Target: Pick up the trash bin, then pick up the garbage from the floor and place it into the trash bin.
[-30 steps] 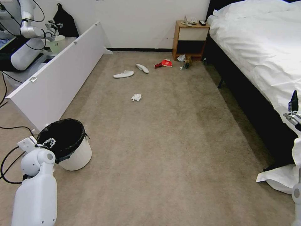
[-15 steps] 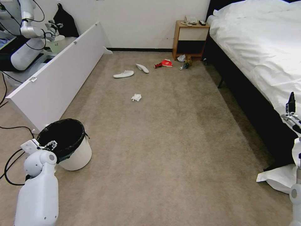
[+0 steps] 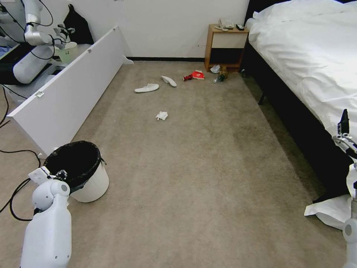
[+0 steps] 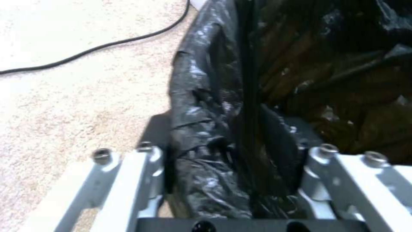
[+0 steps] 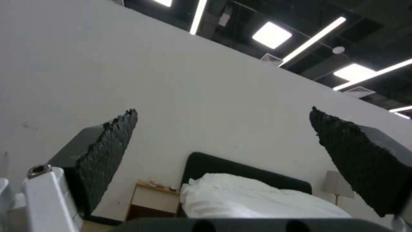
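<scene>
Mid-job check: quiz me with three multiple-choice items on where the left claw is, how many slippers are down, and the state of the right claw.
1. Where is the left claw?
A. Astride the bag-lined rim of the trash bin
B. Over the tissue
C. At the nightstand

2. How many white slippers lie on the carpet?
A. One
B. Two
C. Four

3. What state is the right claw in?
A. Shut on a can
B. Open, holding nothing
C. Shut on a bottle

Answers:
1 A: the left wrist view shows one finger on each side of the black-bagged rim.
2 B: a pair lies near the far wall.
3 B: its fingers stand wide apart with only wall between them.
</scene>
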